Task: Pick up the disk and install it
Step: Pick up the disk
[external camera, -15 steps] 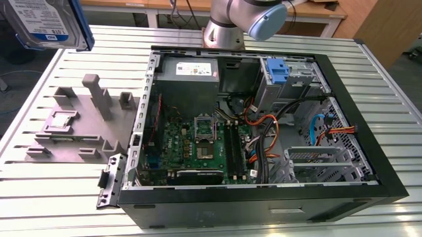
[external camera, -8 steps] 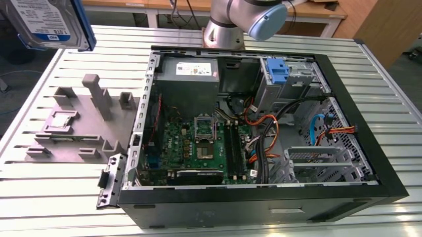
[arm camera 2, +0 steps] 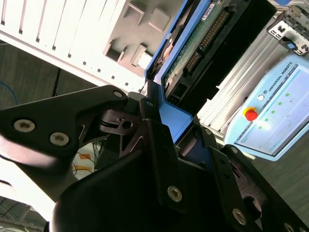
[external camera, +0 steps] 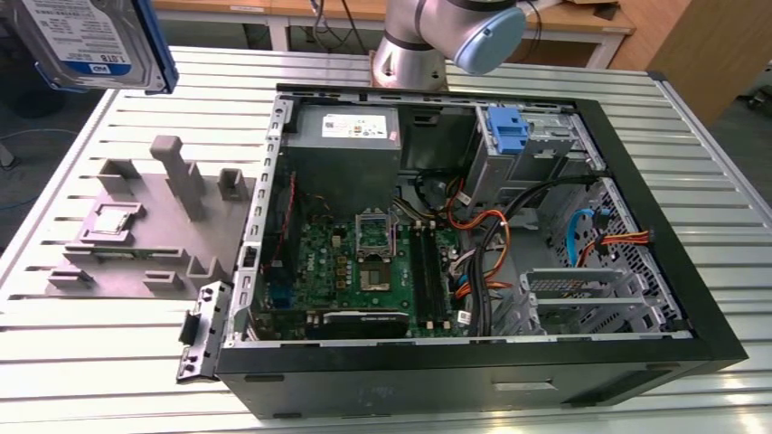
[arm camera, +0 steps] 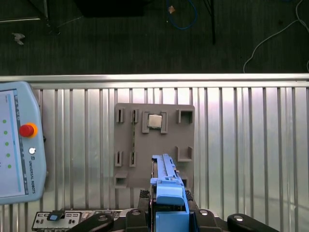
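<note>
Our gripper is clamped on the disk. Its black fingers press the blue bracket from both sides, and the drive stands on edge in both wrist views. In the first wrist view, the grey holder lies below the disk on the slatted table. The small silver chip is seated in the holder, and a teach pendant lies well apart from it.

In the exterior view the disk hangs high at eleven o'clock, clear of the holder's posts. Farther off, at four o'clock from the disk, the open computer case lies on the table. Cables lie over its right-hand rim, and a second blue bracket sits in the bay toward the case's one o'clock corner.
</note>
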Action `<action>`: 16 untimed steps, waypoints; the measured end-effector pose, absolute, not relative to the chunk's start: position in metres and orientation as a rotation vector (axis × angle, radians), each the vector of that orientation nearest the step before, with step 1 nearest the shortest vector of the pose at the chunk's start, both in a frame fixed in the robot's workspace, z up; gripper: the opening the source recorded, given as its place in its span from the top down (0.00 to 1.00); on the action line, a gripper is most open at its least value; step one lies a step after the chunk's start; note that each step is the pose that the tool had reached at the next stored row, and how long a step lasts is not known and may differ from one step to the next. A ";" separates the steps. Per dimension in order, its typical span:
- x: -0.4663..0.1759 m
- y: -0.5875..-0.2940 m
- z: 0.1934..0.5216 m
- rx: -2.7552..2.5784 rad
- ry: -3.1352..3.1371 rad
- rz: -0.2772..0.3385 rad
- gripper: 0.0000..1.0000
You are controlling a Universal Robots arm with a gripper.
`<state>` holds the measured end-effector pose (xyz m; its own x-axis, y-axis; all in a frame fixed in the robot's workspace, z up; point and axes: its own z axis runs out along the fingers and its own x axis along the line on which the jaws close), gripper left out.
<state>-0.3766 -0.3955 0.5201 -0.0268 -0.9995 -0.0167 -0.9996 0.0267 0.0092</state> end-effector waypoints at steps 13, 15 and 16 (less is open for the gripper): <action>-0.373 -0.396 0.520 -2.187 2.247 0.029 0.64; -0.373 -0.396 0.520 -2.187 2.247 0.029 0.64; -0.372 -0.396 0.520 -2.187 2.247 0.029 0.64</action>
<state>-0.3724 -0.3956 0.5201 -0.0269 -0.9995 -0.0168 -0.9996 0.0267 0.0092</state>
